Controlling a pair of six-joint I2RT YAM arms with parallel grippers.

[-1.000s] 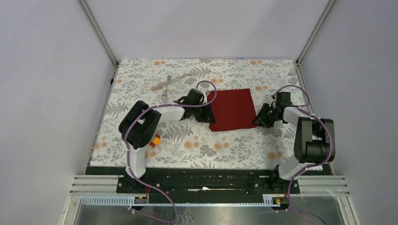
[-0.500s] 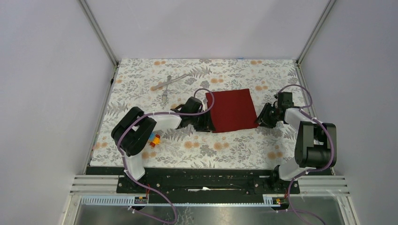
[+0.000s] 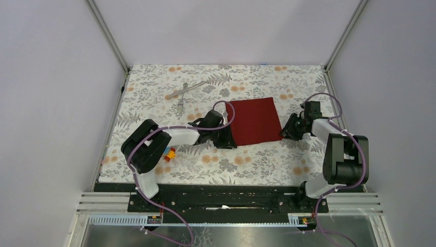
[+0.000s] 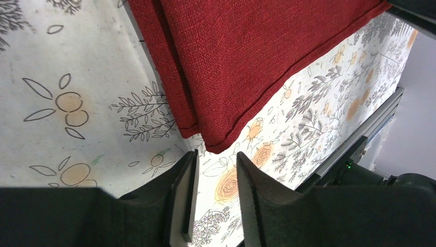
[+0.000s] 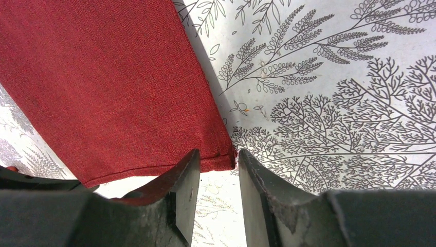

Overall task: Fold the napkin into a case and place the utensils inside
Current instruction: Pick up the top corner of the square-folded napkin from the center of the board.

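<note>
The dark red napkin (image 3: 254, 121) lies folded flat in the middle of the floral table. My left gripper (image 3: 226, 139) sits at its near left corner; in the left wrist view the gripper (image 4: 216, 170) is open, with the folded napkin corner (image 4: 216, 144) just ahead of the tips and nothing between them. My right gripper (image 3: 285, 133) sits at the near right corner; in the right wrist view the gripper (image 5: 218, 164) is open, with the napkin corner (image 5: 218, 157) at the tips. Silver utensils (image 3: 184, 91), a fork among them, lie at the back left.
Small colourful toy blocks (image 3: 168, 153) lie by the left arm's elbow. The left and right side walls and frame posts bound the table. The black base rail (image 3: 221, 198) runs along the near edge.
The napkin has hardly moved. My left gripper moved from the napkin's left edge down to its near left corner. The right gripper shifted slightly.
</note>
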